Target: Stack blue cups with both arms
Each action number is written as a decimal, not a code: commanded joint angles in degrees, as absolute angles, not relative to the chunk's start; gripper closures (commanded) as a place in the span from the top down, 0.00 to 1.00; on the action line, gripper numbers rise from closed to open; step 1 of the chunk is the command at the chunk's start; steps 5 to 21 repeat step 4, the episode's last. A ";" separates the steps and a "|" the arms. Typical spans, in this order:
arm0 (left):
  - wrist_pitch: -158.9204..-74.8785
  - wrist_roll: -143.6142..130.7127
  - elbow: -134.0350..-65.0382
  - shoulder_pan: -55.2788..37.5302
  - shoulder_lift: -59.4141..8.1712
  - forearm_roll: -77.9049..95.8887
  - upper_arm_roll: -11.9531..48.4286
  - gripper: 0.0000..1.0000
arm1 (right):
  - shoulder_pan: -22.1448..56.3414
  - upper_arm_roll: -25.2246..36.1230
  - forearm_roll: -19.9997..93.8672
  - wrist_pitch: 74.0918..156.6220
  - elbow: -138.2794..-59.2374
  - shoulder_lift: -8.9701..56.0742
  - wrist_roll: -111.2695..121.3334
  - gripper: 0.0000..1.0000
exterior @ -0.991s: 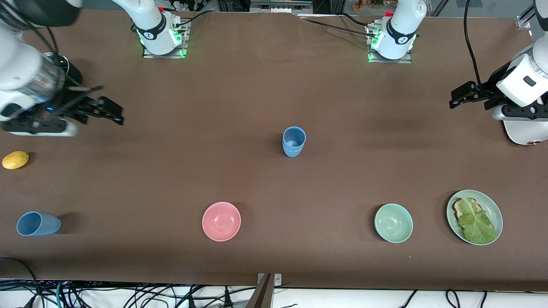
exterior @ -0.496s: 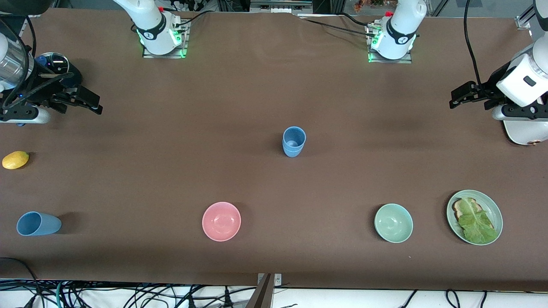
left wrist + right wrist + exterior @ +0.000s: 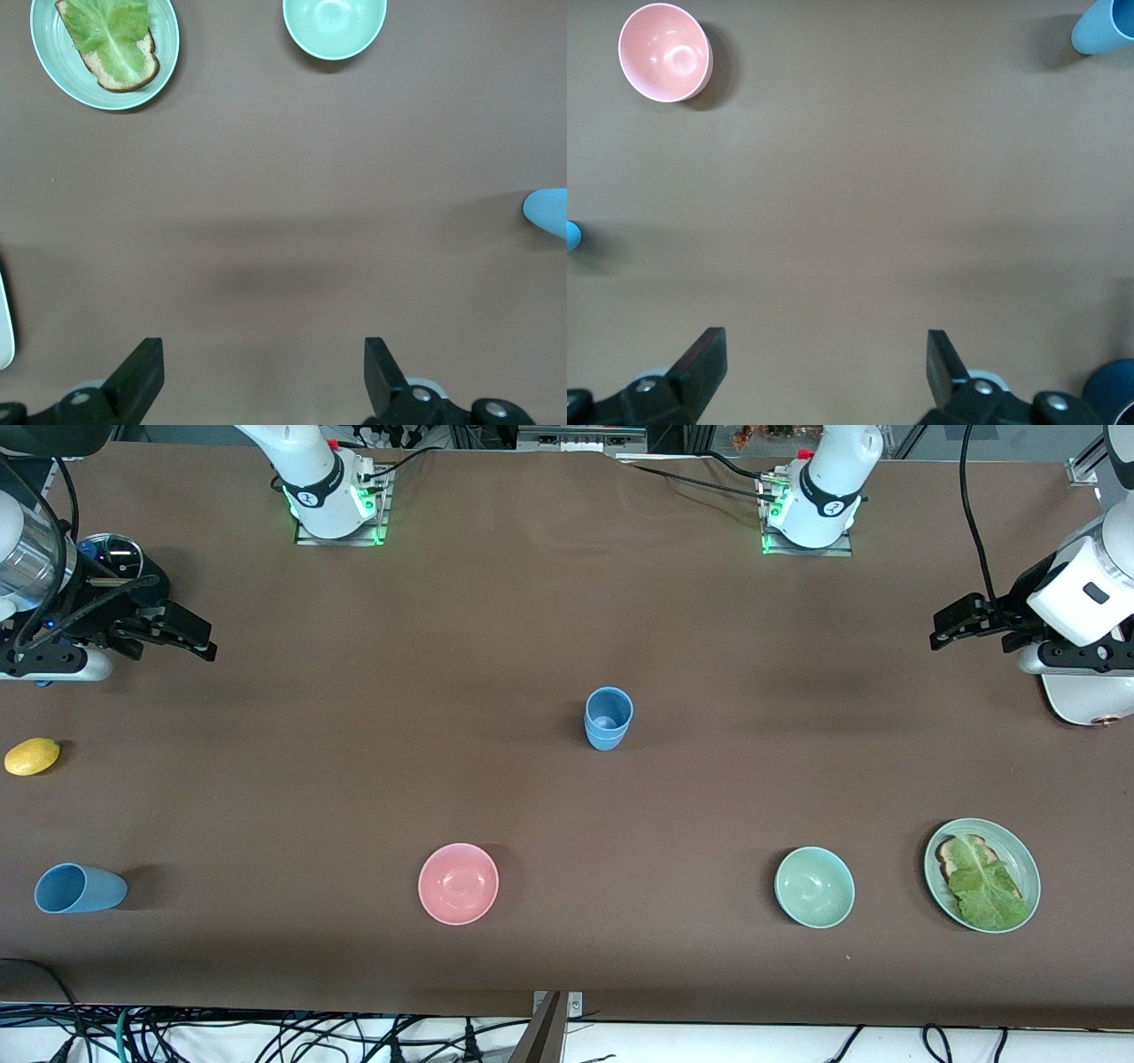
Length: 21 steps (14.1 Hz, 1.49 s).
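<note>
Front view: I've my right gripper (image 3: 190,636) with jaws apart, nearest the tipped cup (image 3: 78,888), mouth facing that worktop end; stack (image 3: 608,719) upright mid-worktop; left gripper (image 3: 961,621) apart too, waiting.

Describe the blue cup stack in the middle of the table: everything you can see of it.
The cup stack is two matte light-blue tapered cups without handles, looking like plastic, one nested inside the other, so the inner cup's rim stands above the outer one's. It stands upright, mouth up and empty inside, on the brown table near its middle, farther from the front camera than the pink bowl and the green bowl. Nothing but the table touches it; neither pincer is near.
</note>
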State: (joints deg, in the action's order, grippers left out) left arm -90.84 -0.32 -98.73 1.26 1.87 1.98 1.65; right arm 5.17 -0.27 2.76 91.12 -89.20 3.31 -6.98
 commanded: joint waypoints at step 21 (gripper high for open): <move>-90.18 1.14 -98.70 1.85 2.20 2.37 1.93 1.00 | 4.57 -0.62 2.90 90.09 -88.07 3.16 -5.71 1.00</move>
